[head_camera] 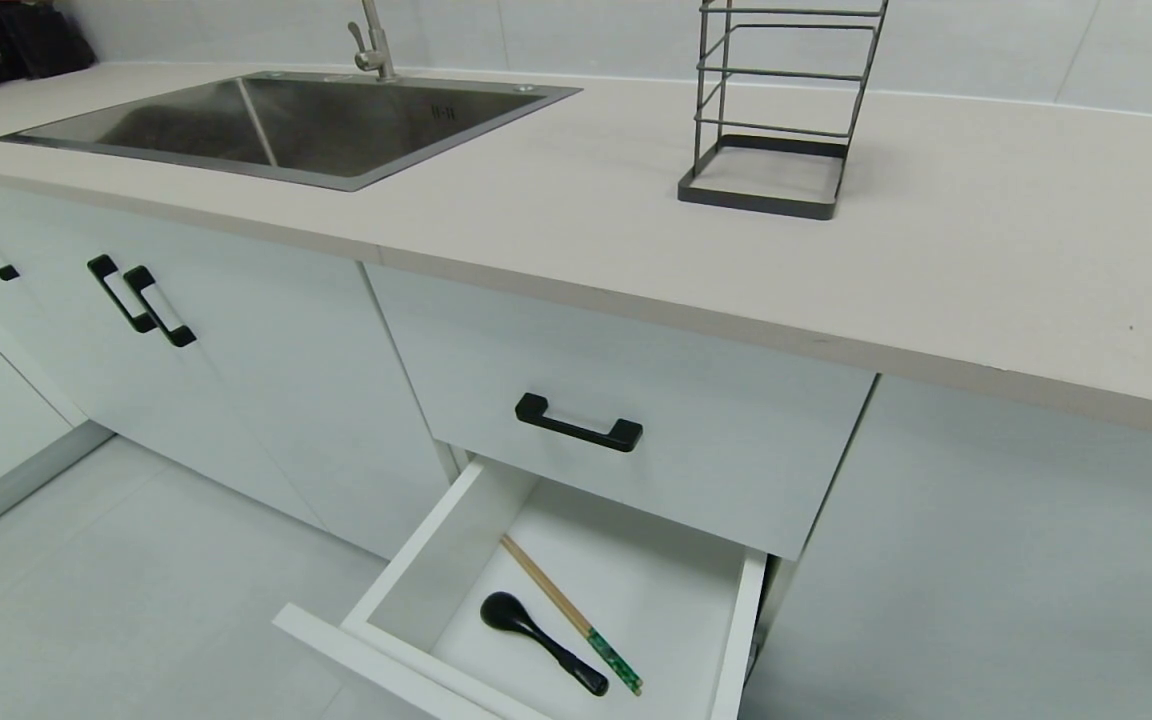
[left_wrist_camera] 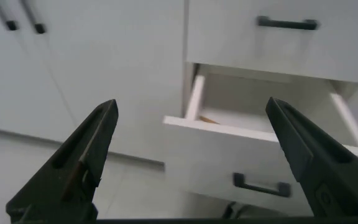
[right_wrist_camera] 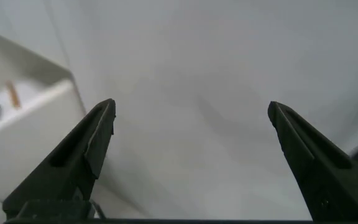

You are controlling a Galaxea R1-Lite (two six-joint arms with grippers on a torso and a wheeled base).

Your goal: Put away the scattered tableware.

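Observation:
The lower white drawer (head_camera: 406, 575) stands pulled out under the counter. Inside it lie a black spoon (head_camera: 540, 641) and a pair of wooden chopsticks with green tips (head_camera: 570, 613), side by side. My left gripper (left_wrist_camera: 191, 112) is open and empty, in front of the drawer front (left_wrist_camera: 229, 165), whose black handle (left_wrist_camera: 261, 185) sits low on it. My right gripper (right_wrist_camera: 191, 112) is open and empty, facing a plain white cabinet panel, with the drawer's corner (right_wrist_camera: 23, 106) off to one side.
Above the open drawer is a shut drawer with a black handle (head_camera: 578, 424). A steel sink (head_camera: 286, 125) and a dark wire rack (head_camera: 776, 110) sit on the beige counter (head_camera: 986, 260). Cabinet doors with black handles (head_camera: 141, 300) are to the left, above grey floor.

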